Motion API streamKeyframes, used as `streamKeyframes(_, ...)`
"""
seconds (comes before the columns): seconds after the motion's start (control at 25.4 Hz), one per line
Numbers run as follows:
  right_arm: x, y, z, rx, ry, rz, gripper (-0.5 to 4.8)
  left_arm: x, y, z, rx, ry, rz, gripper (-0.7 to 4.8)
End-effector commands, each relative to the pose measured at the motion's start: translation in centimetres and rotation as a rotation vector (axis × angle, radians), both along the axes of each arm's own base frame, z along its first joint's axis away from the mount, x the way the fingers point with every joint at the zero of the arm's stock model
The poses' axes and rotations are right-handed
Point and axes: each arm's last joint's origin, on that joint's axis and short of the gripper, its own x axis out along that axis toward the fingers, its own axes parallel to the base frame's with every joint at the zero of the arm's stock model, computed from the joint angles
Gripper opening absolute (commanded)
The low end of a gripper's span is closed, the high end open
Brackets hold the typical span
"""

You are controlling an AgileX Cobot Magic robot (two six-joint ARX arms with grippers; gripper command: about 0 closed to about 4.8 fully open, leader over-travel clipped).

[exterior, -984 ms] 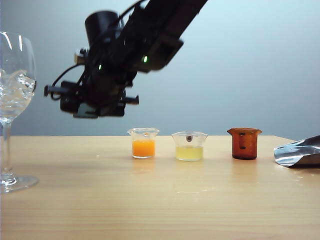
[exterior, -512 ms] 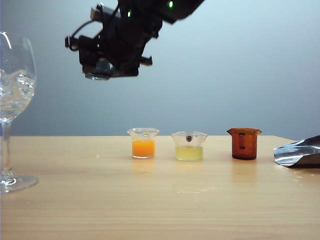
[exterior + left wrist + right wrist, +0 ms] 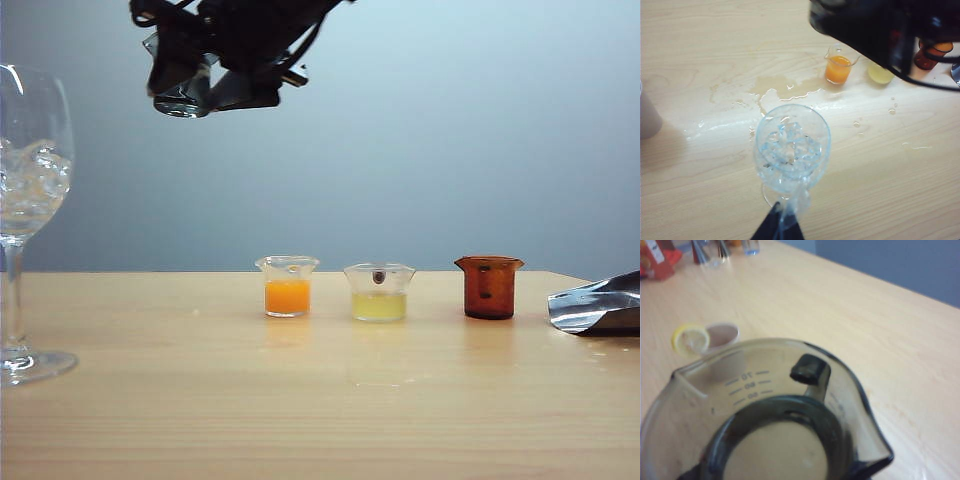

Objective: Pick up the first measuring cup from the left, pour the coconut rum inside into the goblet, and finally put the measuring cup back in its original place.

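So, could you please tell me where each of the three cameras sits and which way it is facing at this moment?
Exterior view: low at table height, facing the row of cups against the grey wall; the right gripper holds the measuring cup high.
Left wrist view: above the table, looking down into the goblet; the left gripper holds its stem.
Right wrist view: just behind the right gripper, looking into the held measuring cup.
Shared: the goblet and orange cup appear in exterior and left wrist views.
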Motion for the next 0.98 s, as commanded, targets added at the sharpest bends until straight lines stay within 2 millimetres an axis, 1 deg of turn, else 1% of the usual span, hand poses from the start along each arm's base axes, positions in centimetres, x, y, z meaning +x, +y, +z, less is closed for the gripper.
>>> streamKeyframes(0.04,-1.0,-0.7,0.2,-0.013,-0.045,0.057,2.09,0.1,0.0,0.1,-0.007,-0.01,-0.005,-0.05)
streamKeyframes(0.12,-2.2,-0.7,0.0,-0.053,-0.054,0.115,2.09,0.3,-0.1,0.1,0.0,-0.005,-0.015,-0.05)
streamKeyframes(0.39,-3.6,0.4,-0.2,-0.111,-0.101,0.18,2.1,0.6,-0.2,0.0,0.002,0.01,-0.01,-0.03)
streamKeyframes(0.51,-4.2,0.9,-0.2,-0.144,-0.15,0.213,2.1,0.6,-0.2,0.0,0.005,0.008,-0.007,-0.03)
streamKeyframes(0.98,-4.8,1.2,0.1,-0.17,-0.181,0.236,2.1,0.6,-0.2,0.0,0.004,0.009,-0.009,-0.03)
